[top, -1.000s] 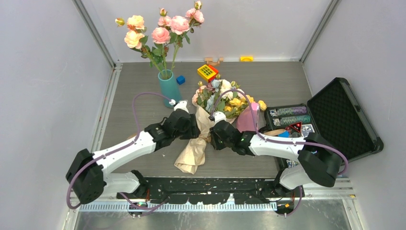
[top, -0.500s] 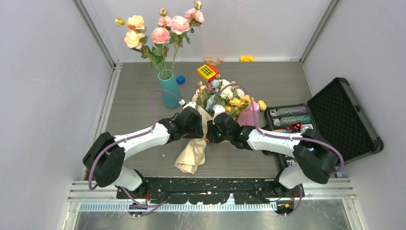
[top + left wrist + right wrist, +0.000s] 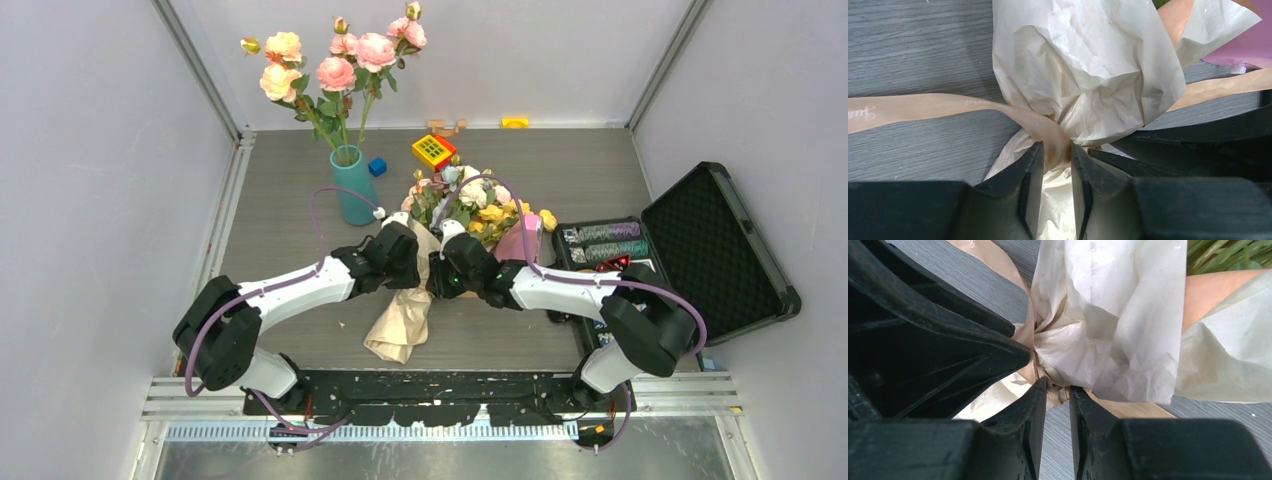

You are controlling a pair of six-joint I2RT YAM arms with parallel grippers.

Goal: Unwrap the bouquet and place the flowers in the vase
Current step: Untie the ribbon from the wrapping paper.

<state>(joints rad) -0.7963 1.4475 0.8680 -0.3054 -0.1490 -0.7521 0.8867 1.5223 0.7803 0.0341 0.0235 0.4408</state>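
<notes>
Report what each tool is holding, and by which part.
Both are at the bouquet, by its tied waist. The left tool is still closing on the tan ribbon at the knot. The right tool is at the bunched knot on the opposite side; I cannot tell whether it pinches it.

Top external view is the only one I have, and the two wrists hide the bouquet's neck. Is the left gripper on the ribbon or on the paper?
Observer: On the ribbon. The left gripper is closing on it, right where it gathers the paper.
Operator: And the right gripper?
Observer: The right gripper has a small bit of ribbon between its tips. I cannot tell whether it pinches it.
Operator: Is the ribbon still tied?
Observer: Yes, it cinches the neck, and one tail lies flat on the table.
</notes>
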